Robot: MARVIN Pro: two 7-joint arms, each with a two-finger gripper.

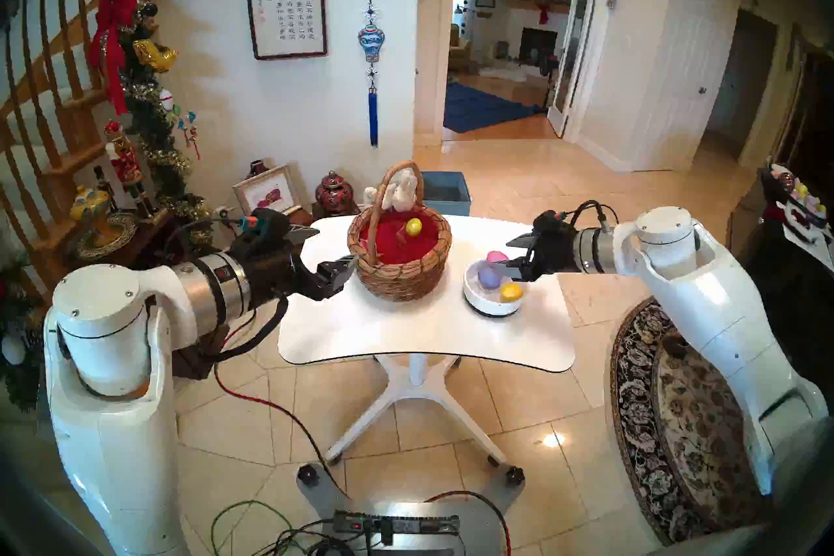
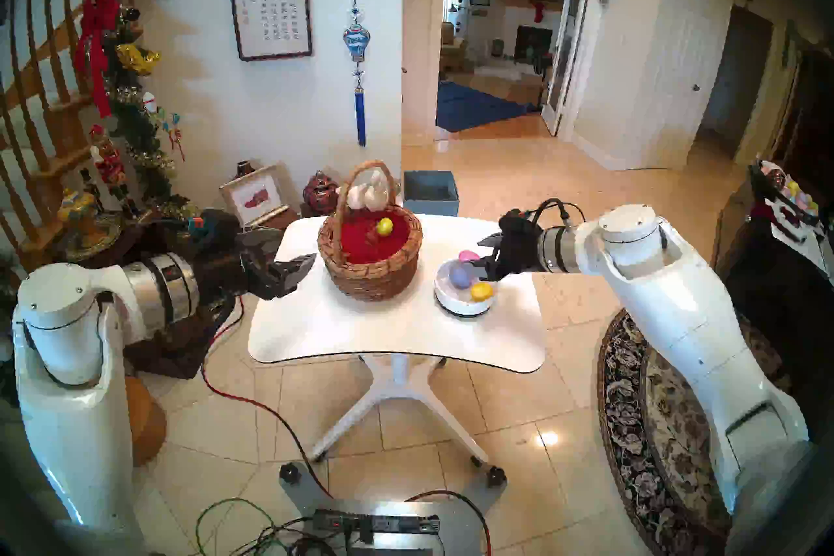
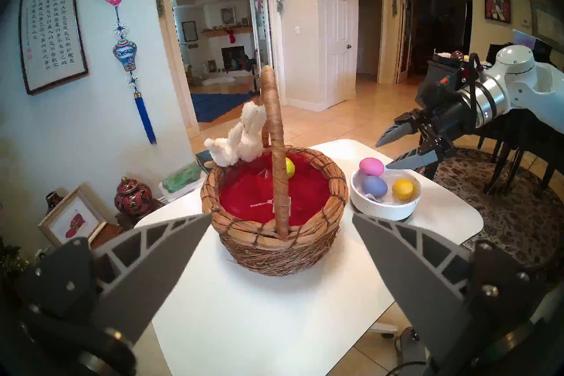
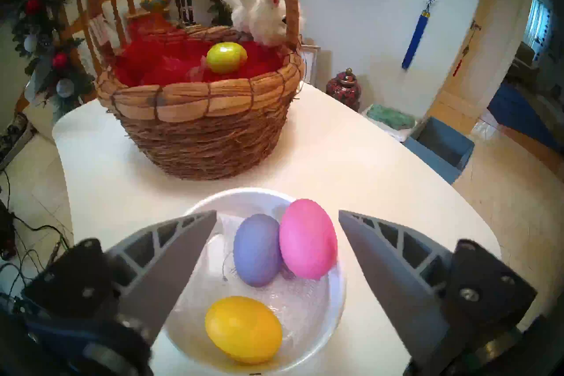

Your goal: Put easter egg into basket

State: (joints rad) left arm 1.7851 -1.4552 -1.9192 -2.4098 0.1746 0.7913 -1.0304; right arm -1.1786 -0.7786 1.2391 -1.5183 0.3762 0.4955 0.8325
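Eggs, pink (image 4: pixel 308 238) and purple (image 4: pixel 258 250), lie just ahead of my spread, empty right hand (image 4: pixel 277 232), basket (image 4: pixel 201 122) farther left.

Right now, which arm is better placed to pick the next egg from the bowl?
Right. The right gripper hangs open directly over the white bowl, framing the purple egg and pink egg. The left gripper sits beside the basket.
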